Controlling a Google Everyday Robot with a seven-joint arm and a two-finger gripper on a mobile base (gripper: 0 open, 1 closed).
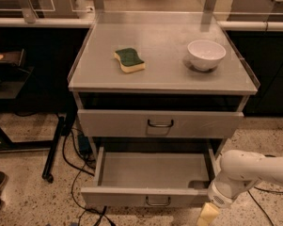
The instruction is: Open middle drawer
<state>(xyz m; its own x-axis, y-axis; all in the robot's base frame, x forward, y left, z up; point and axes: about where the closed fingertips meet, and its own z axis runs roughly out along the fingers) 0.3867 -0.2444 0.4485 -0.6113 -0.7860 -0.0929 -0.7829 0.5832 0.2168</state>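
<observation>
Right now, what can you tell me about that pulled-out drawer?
The middle drawer is a wide, shallow grey tray, metal by its look, pulled well out below the closed drawer. Its bare floor shows, with nothing on it. A small dark wire handle sits mid-front. The gripper hangs by its front right corner; contact is unclear.
</observation>
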